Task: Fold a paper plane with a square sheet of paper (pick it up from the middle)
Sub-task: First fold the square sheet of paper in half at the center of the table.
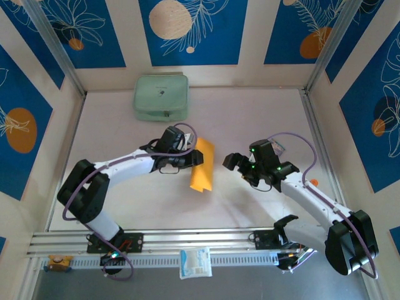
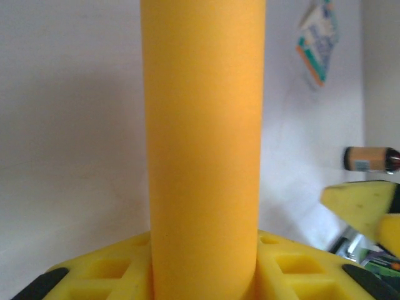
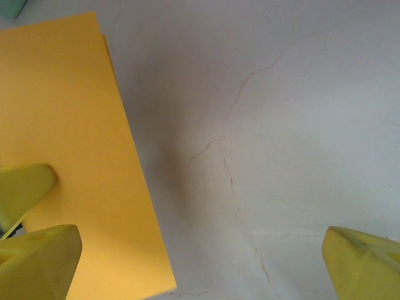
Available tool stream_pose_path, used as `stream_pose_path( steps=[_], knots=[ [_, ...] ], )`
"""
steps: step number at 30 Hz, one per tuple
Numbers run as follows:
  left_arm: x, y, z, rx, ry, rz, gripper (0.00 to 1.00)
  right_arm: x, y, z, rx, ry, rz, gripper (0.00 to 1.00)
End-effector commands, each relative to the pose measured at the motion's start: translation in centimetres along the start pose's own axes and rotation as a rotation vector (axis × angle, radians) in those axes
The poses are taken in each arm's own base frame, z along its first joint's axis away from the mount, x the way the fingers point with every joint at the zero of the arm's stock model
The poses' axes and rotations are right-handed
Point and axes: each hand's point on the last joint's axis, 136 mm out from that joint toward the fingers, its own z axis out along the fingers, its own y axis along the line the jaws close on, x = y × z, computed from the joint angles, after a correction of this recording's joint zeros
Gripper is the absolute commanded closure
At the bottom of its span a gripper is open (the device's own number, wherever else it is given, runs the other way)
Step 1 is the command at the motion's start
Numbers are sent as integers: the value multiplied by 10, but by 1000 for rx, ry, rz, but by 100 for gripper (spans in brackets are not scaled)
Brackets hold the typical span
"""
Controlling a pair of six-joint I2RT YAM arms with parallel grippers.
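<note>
Here we see the left gripper [image 1: 190, 157] clamped on the square sheet of paper [image 1: 203, 170], right gripper [image 1: 236, 167] agape beside it — squeezing harder could buckle it, skewing creases.

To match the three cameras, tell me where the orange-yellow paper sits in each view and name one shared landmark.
Top external: the orange-yellow paper, mid-table, below the pale green pouch.
Left wrist: a tall band up the picture's middle.
Right wrist: the left side, top to bottom.
Shared landmark: the white table around the paper, in all three.
</note>
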Motion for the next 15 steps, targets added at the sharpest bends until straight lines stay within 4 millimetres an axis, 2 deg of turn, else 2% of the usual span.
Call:
stream_pose_path(
  steps=[1,9,15],
  knots=[
    [0,-28,4,163,10,-16,63,0,-5,-2,17,-2,-9,1],
    [7,-34,14,227,57,-42,65,-4,-14,-5,-3,-8,56,1],
    [15,-34,25,277,91,-73,65,-6,-13,-10,-49,-24,59,2]
  ],
)
